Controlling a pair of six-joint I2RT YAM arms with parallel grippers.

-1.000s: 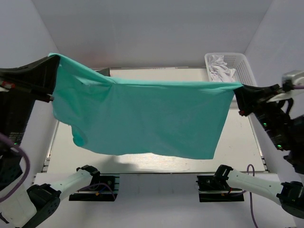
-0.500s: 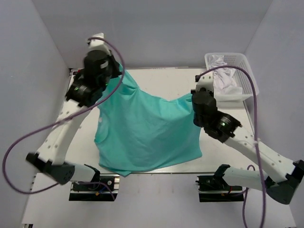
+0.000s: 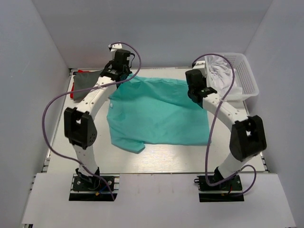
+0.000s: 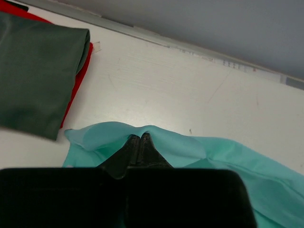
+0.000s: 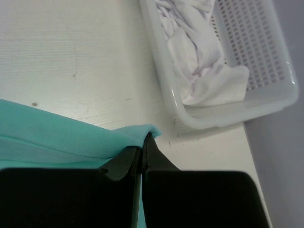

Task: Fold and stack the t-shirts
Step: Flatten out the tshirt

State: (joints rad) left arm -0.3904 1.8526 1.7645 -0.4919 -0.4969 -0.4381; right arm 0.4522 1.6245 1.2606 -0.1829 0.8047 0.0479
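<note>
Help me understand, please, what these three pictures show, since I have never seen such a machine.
Two robot arms are bolted at the near edge of a white table. The wide picture comes from a fixed camera above and behind them; the other two come from a camera on each wrist, looking past its own fingers. A mint-teal t-shirt lies spread on the table, and the left gripper and right gripper each pinch its far edge. A dark grey shirt rests on a red shirt far left; a white basket of white cloth stands far right.
</note>
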